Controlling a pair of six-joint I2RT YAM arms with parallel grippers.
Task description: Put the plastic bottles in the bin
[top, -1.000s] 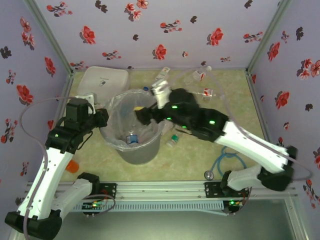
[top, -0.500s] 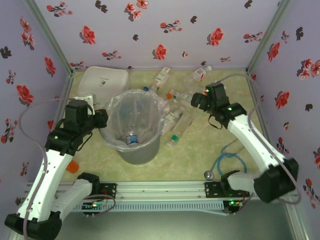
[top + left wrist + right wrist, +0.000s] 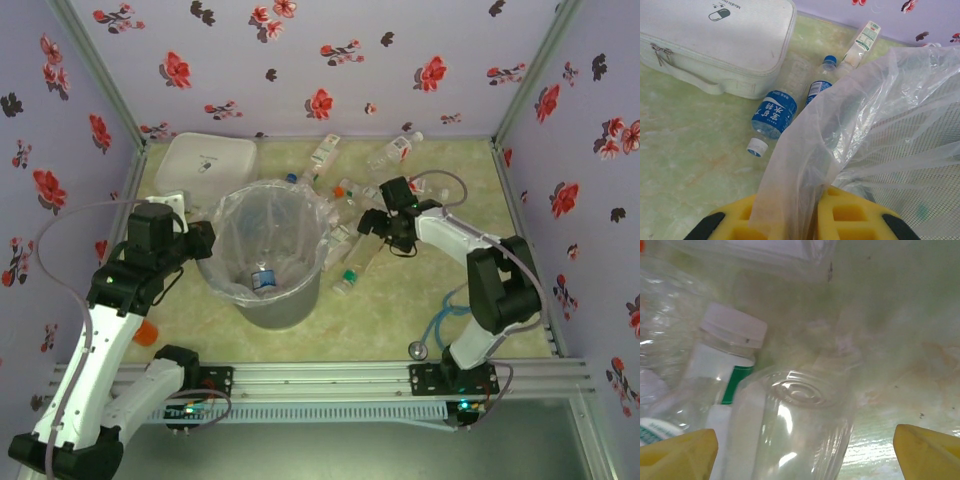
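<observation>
Plastic bottles [image 3: 347,237] are seen lying loose on the table, clustered directly beneath and just ahead of the right claw [image 3: 368,222], between it and the bin [image 3: 278,305]. The right arm is reached forward and folded at the elbow, its wrist tipped down over the pile. Its jaws are spread wide and unclenched. In the right wrist view a yellow fingertip [image 3: 677,452] is set at each side, and the ribbed base of a clear bottle [image 3: 795,425] lies between them, with no contact to be made out. Beside it a white-capped bottle [image 3: 732,347] with a green-and-white label is lying.

The left arm is bent up beside the bin. The left claw [image 3: 810,220] is clenched on the clear bag [image 3: 880,115] lining the rim, the film pinched between its yellow pads. Just beyond this claw a blue-labelled bottle [image 3: 774,114] is laid against a white case [image 3: 715,45], its white cap [image 3: 757,146] nearest the claw. Two more bottles are lined up further off. One bottle [image 3: 263,277] is lying inside the bin.
</observation>
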